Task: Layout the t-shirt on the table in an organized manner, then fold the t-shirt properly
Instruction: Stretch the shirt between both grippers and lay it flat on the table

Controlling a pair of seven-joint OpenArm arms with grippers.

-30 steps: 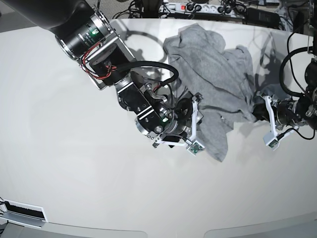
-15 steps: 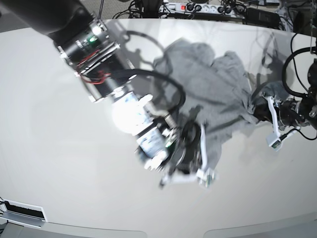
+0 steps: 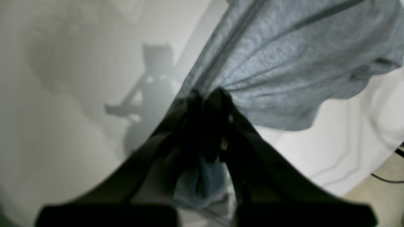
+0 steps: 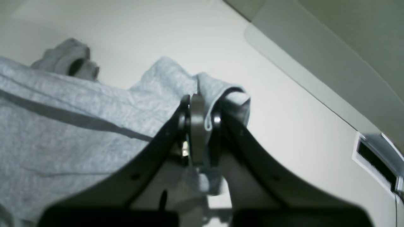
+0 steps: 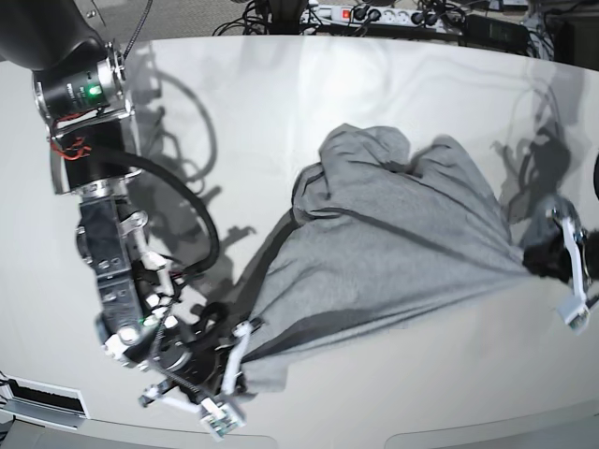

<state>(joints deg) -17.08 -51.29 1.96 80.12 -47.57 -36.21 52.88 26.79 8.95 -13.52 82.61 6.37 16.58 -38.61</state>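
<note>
- Pinching a hemmed corner of the t-shirt (image 5: 393, 253), the right gripper (image 5: 231, 374) moved closed through the air above the near side of the counter (image 5: 281, 94).
- From there the heather-grey cloth ran taut, long axis slanting across to the left gripper (image 5: 571, 281), likewise clamped on fabric (a bunched wad showed between its jaws).
- Farthest back, the soft knit lay rumpled and folded over itself on the glossy white surface; no lettering showed.

light: bright, overhead | shadows: sharp | wrist views: soft, foreground blurred | base: edges bowed
</note>
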